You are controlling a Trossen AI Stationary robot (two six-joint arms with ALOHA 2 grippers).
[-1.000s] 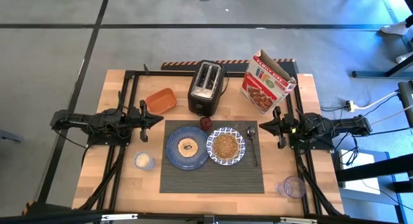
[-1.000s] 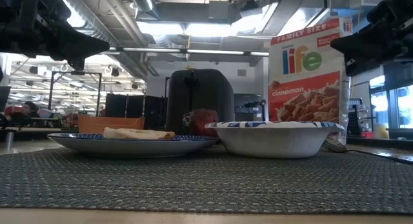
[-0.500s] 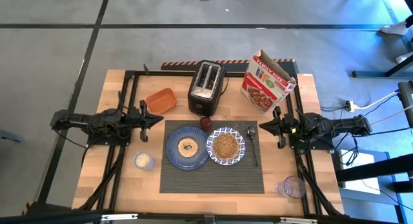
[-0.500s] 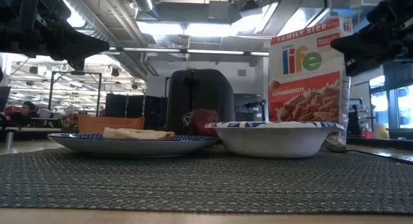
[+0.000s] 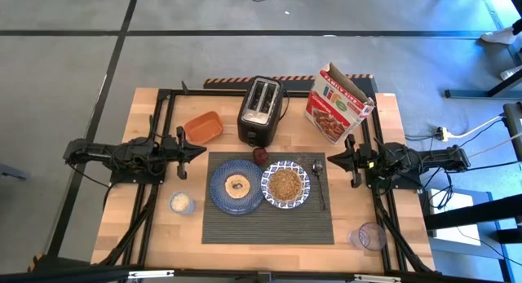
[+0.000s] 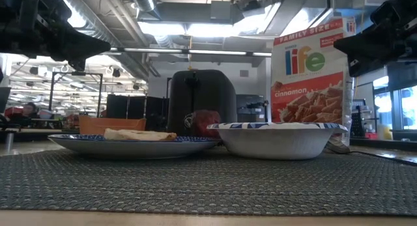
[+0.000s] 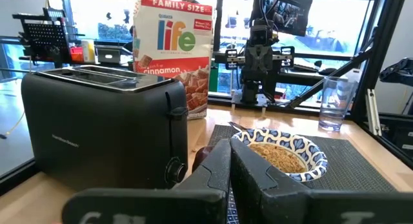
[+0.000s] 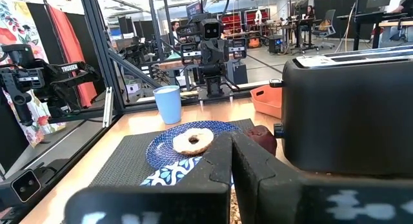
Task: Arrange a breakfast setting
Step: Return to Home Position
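1. Placemat (image 5: 269, 222), dark grey, ribbed: lies flat at the table's middle, towards the front edge, between the two arms.
2. Plate (image 5: 220, 198), round, dark blue: on the placemat's left half, with the bagel (image 5: 237, 185) at its centre.
3. Bowl (image 5: 304, 178), blue-and-white patterned: on the placemat just right of the plate, holding brown cereal.
4. Spoon (image 5: 320, 185), metal: on the placemat just right of the bowl, lying front to back.
5. Apple (image 5: 260, 156), small, dark red: at the placemat's far edge, between plate and bowl.
6. Left gripper (image 5: 201, 150): left of the placemat, jaws closed together on nothing.
7. Right gripper (image 5: 332, 161): right of the placemat, jaws likewise closed.
8. Beyond the placemat: black toaster (image 5: 259, 112), cereal box (image 5: 338, 103), orange tub (image 5: 203, 126).
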